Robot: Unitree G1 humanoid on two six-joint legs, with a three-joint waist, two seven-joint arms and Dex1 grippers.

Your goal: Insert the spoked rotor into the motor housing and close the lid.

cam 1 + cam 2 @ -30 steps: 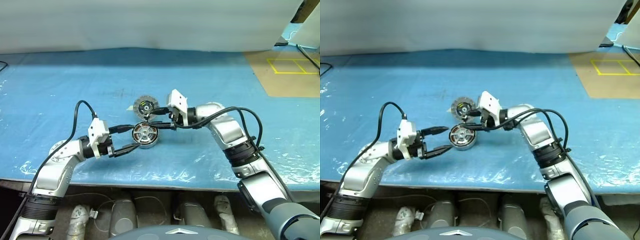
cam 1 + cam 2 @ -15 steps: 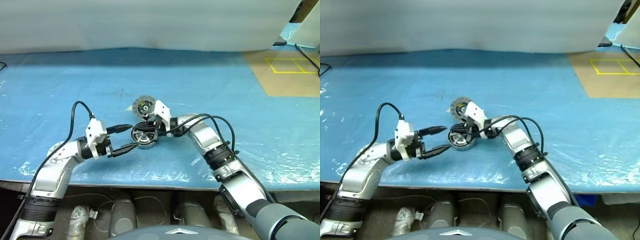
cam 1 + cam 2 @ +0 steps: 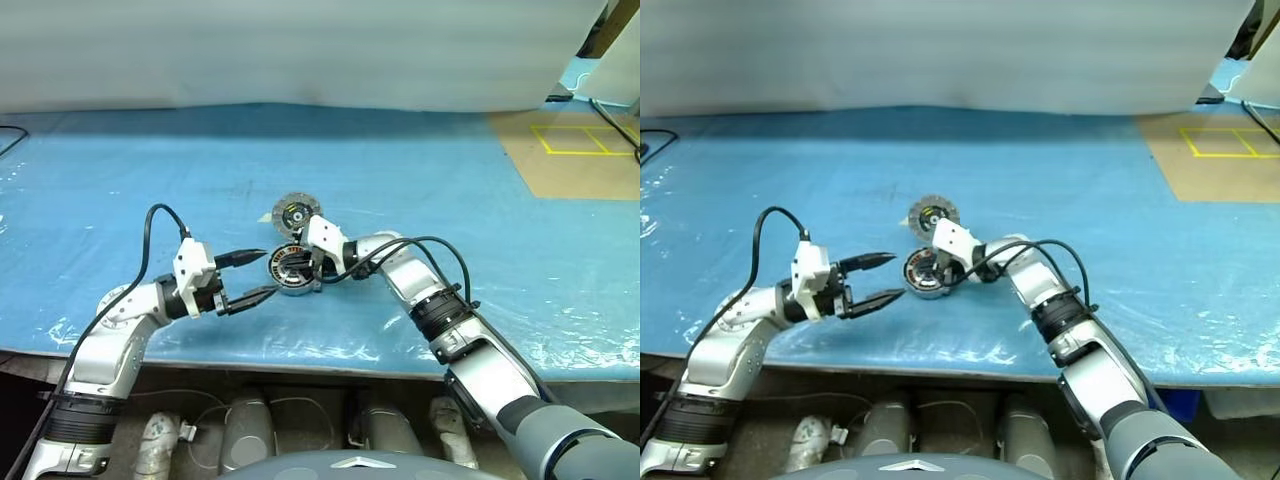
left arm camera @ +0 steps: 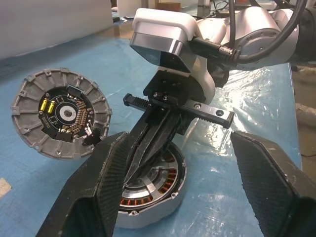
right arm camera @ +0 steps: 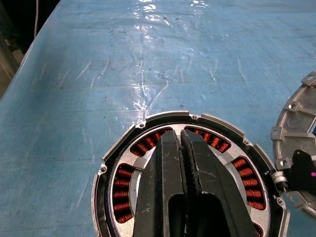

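Motor housing (image 3: 292,270) sits flat on the surface (image 3: 120,180), about midway between the left and right edges and nearer the near edge than the far one. Lid (image 3: 296,212) lies just behind it, toward the far edge, close and joined to the housing at its edge. Right claw (image 4: 148,155) reaches in from the right-edge side, fingers pressed together, tips down inside the housing over its centre. Left claw (image 3: 255,276) stands on the left-edge side of the housing, just beside it, fingers spread apart, one nearer the far edge and one nearer the near edge, neither touching the housing.
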